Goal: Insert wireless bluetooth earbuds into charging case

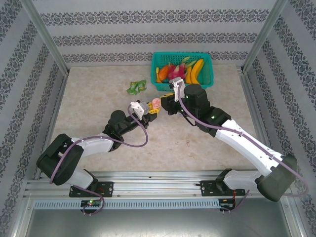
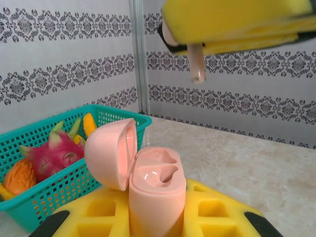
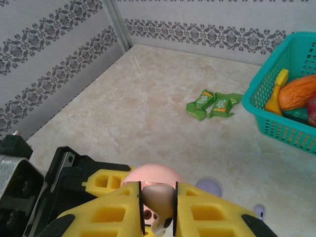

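My left gripper (image 2: pixel 157 217) is shut on an open pale pink charging case (image 2: pixel 157 185), held upright with its lid (image 2: pixel 109 153) swung to the left. Both wells in the case are empty. My right gripper (image 3: pixel 159 210) hovers just above it, shut on a pale pink earbud (image 3: pixel 159 197). In the left wrist view that earbud's stem (image 2: pixel 197 64) hangs down from the yellow fingers (image 2: pixel 237 22), above and a little right of the case. In the top view the two grippers meet at mid-table, left gripper (image 1: pixel 149 109) and right gripper (image 1: pixel 167 101), with the case (image 1: pixel 156 103) between them.
A teal basket (image 1: pixel 207 79) of toy fruit stands at the back right. Green candy wrappers (image 1: pixel 137 87) lie left of it. A lilac round case (image 3: pixel 212 186) and a small lilac piece (image 3: pixel 259 210) lie on the table under my right gripper.
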Robot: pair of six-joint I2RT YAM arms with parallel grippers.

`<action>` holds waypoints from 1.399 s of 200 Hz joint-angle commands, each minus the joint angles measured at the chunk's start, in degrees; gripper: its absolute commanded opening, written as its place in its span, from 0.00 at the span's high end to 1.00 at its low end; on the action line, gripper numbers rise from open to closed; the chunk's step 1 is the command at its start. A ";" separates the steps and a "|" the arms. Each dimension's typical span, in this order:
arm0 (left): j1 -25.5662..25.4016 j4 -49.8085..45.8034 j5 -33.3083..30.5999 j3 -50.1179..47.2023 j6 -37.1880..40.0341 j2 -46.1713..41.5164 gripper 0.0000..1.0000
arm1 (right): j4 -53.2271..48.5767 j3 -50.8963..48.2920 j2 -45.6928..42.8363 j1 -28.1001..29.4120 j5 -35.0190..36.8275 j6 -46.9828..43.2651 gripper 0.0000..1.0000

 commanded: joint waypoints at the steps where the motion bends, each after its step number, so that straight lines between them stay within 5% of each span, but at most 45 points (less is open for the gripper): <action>1: -0.85 4.30 1.02 2.00 -2.00 0.12 1.00 | 5.60 -2.05 -1.66 0.85 -1.15 -0.71 0.81; 280: -1.78 2.46 1.20 4.18 -1.71 0.20 1.00 | 7.37 -6.52 -0.08 1.61 -2.39 -0.15 0.83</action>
